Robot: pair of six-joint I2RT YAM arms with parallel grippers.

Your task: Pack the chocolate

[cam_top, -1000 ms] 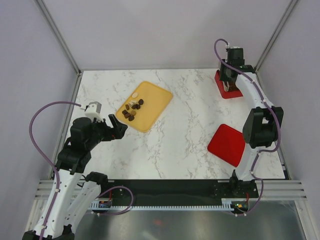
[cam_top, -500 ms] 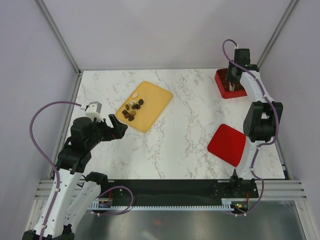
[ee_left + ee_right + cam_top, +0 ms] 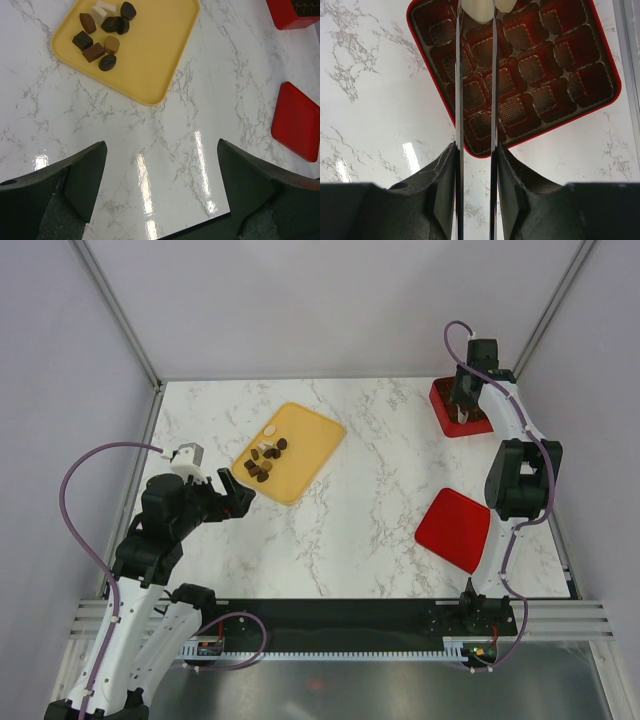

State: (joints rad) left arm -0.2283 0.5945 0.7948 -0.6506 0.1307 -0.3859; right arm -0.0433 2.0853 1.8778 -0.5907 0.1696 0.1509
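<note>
Several small chocolate pieces (image 3: 265, 462), mostly dark brown with a few cream-white, lie in a cluster on the yellow tray (image 3: 305, 440). In the left wrist view the chocolate (image 3: 102, 35) sits at the left side of that tray (image 3: 150, 55). My left gripper (image 3: 161, 145) hangs open over bare marble, short of the tray, with nothing between its fingers. My right gripper (image 3: 476, 7) is opening around a cream-white chocolate piece (image 3: 477, 11), still between its fingers, over the red gridded box (image 3: 545, 65), whose visible cells are empty. From above, the right gripper (image 3: 463, 410) stands over the box (image 3: 440, 405) at the far right.
A flat red lid (image 3: 455, 530) lies on the marble near the right arm's base and shows in the left wrist view as the lid (image 3: 297, 122). The table's near edge and the arm bases run along the bottom. Grey walls enclose the far and side edges.
The right gripper has shifted a little to the right and lower over the red box, with the white piece still between its fingers. The left arm has not moved.
</note>
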